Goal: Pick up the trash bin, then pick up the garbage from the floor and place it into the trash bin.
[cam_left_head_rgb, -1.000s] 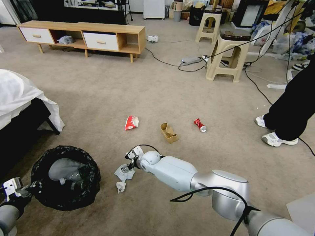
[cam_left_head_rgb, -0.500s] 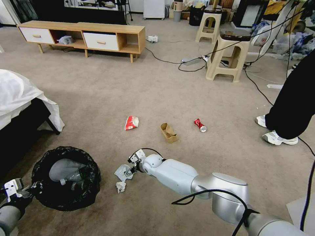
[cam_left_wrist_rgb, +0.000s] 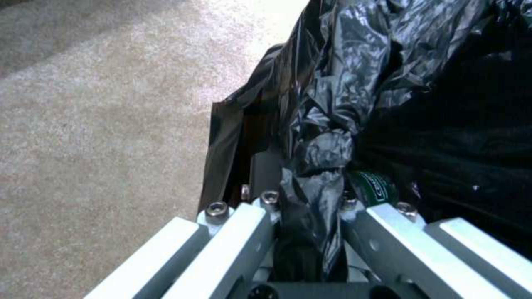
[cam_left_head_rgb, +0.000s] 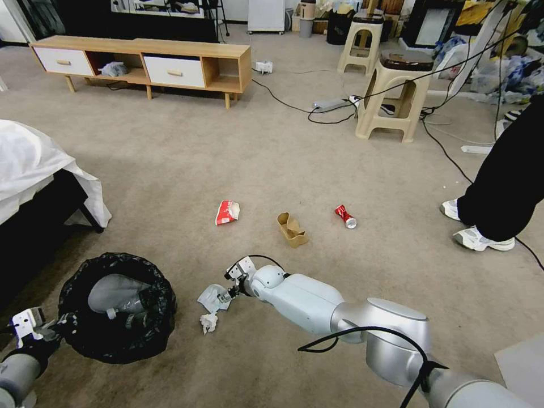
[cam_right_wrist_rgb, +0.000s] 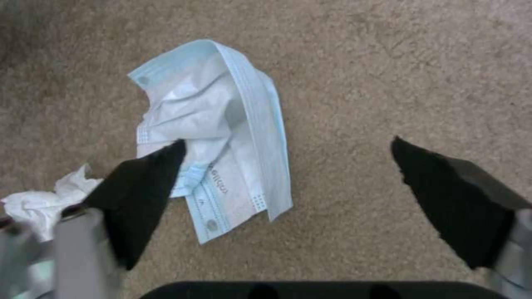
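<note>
The trash bin [cam_left_head_rgb: 116,306], lined with a crinkled black bag, sits at my lower left with plastic bottles inside. My left gripper [cam_left_head_rgb: 34,331] is shut on its bag-covered rim [cam_left_wrist_rgb: 316,166], beside a green-labelled bottle [cam_left_wrist_rgb: 374,187]. My right gripper [cam_left_head_rgb: 226,290] hangs open just above the carpet. One of its fingers [cam_right_wrist_rgb: 139,195] overlaps a crumpled light-blue face mask [cam_right_wrist_rgb: 216,124], and a white tissue [cam_right_wrist_rgb: 39,203] lies beside it. Farther out on the floor lie a red-white wrapper [cam_left_head_rgb: 228,212], a brown paper box [cam_left_head_rgb: 292,229] and a crushed red can [cam_left_head_rgb: 344,216].
A bed with a white sheet [cam_left_head_rgb: 34,164] stands at the left. A wooden cabinet [cam_left_head_rgb: 141,62] is at the back, with plastic stools [cam_left_head_rgb: 391,96] and cables [cam_left_head_rgb: 294,107] at the back right. A person's legs and white shoes [cam_left_head_rgb: 481,238] are at the right.
My right gripper has edged slightly right and nearer to me beside the mask. The bin and left gripper have barely shifted. The person's leg at the right moved a little.
</note>
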Available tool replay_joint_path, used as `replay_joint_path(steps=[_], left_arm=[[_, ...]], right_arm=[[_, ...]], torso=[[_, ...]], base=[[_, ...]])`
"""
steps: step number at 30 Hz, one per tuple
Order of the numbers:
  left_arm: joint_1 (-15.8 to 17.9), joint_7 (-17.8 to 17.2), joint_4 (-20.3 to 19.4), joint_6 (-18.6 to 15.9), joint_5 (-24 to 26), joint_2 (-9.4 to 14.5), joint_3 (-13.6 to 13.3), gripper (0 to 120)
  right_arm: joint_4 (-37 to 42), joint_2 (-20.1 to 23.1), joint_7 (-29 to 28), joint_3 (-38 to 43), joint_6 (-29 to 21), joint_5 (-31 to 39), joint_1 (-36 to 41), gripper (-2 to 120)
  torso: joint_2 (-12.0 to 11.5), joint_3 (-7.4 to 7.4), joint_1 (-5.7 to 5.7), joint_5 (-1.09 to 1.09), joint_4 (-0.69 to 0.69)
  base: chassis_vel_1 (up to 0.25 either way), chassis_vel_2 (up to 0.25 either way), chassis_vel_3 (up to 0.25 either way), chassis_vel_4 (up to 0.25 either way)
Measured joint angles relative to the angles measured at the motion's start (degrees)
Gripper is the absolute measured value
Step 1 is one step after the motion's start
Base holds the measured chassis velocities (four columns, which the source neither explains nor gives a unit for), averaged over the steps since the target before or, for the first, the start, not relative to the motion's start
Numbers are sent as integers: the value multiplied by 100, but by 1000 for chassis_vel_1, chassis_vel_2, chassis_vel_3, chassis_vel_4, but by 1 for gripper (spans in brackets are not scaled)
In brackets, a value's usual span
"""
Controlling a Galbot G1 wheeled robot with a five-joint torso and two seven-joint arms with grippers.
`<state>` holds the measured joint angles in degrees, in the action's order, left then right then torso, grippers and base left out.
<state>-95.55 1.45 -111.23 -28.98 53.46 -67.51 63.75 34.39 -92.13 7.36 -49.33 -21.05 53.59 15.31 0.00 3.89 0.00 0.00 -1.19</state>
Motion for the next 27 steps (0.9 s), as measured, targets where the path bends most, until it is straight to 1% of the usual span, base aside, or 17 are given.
replay_joint_path(steps=[3,5,6,7,8,9,11,12,14,15,17,18,21,22,24,27], left_arm=[[2,-1,0,0,-4,-1,-4,1],[9,-3,1,0,-16,-4,-19,1],[9,-3,1,0,-16,-4,-19,1],[13,-4,1,0,-19,-4,-23,1],[17,-4,1,0,-20,-3,-25,1],[17,-4,1,0,-20,-3,-25,1],[22,-5,1,0,-21,1,-26,1],[22,-5,1,0,-21,1,-26,1],[21,-5,1,3,-22,4,-26,1],[21,-5,1,3,-22,4,-26,1],[18,-5,1,12,-24,5,-34,1],[18,-5,1,12,-24,5,-34,1],[19,-5,0,17,-27,6,-55,1],[19,-5,0,17,-27,6,-55,1],[21,-4,-4,18,-27,7,-62,1],[18,-4,-5,23,-27,8,-62,1]], right_arm=[[-5,0,10,2,10,-5,0,88],[-12,0,20,6,20,-16,2,75],[-12,0,20,6,20,-16,2,75],[-16,0,27,3,27,-17,3,68],[-17,0,41,-6,35,-17,3,62],[-17,0,41,-6,35,-17,3,62],[-17,0,61,-21,54,-17,10,51],[-17,0,61,-21,54,-17,10,51],[-19,0,73,-35,64,-17,25,39],[-19,0,73,-35,64,-17,25,39],[-21,0,77,-37,64,-17,35,29],[-21,0,77,-37,64,-17,35,29],[-28,0,78,-34,65,-17,43,15],[-28,0,78,-34,65,-17,43,15],[-45,0,79,-14,65,-18,44,1],[-60,0,81,-2,65,-17,45,0]], torso=[[0,0,0,0,0],[0,0,0,0,0],[0,0,0,0,0],[0,0,0,0,0],[0,0,0,0,0],[0,0,0,0,0],[0,0,0,0,0],[0,0,0,0,0],[0,0,0,0,0],[0,0,0,0,0],[0,0,0,0,0],[0,0,0,0,0],[0,0,0,0,0],[0,0,0,0,0],[0,0,0,0,0],[0,0,0,0,0]], base=[[0,0,0,0],[0,0,0,0],[0,0,0,0],[0,0,0,0],[0,0,0,0],[0,0,0,0],[0,0,0,0],[0,0,0,0],[0,0,0,0],[0,0,0,0],[0,0,0,0],[0,0,0,0],[0,0,0,0],[0,0,0,0],[0,0,0,0],[0,0,0,0]])
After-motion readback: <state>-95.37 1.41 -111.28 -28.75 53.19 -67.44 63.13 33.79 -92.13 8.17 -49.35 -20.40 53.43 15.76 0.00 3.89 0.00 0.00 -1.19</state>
